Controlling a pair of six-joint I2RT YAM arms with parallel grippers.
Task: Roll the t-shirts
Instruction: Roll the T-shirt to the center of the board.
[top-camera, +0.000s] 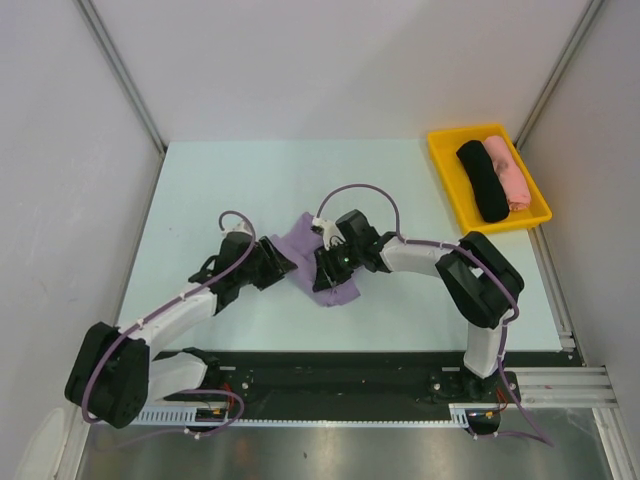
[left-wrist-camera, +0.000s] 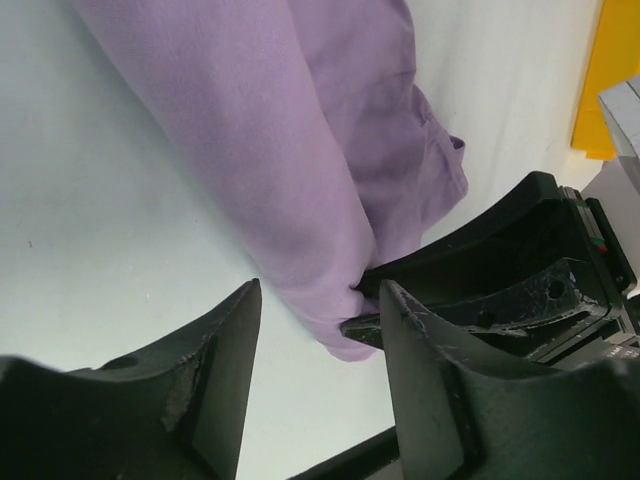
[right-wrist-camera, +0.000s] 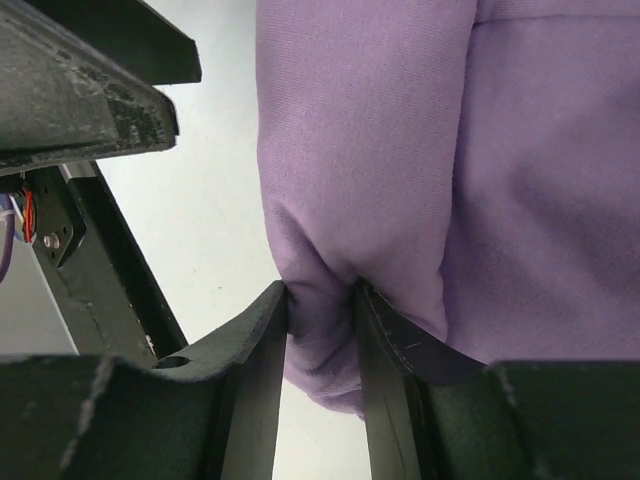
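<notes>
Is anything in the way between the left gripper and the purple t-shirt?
Nothing visible. The open left gripper is right at the edge of the t-shirt. The right gripper pinches a fold of it there, close beside the left one's fingers.

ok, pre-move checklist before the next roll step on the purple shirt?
1. Right gripper has fabric: ok, shut on a fold of the lavender t-shirt.
2. Left gripper has fabric: not ok, jaws open, nothing between them, shirt edge just ahead.
3. Gap between the two grippers: cannot tell, they sit very close.
4. Shirt spread flat: not ok, bunched between the arms.
5. Yellow tray with black bundle and pink bundle out of the way: ok.
</notes>
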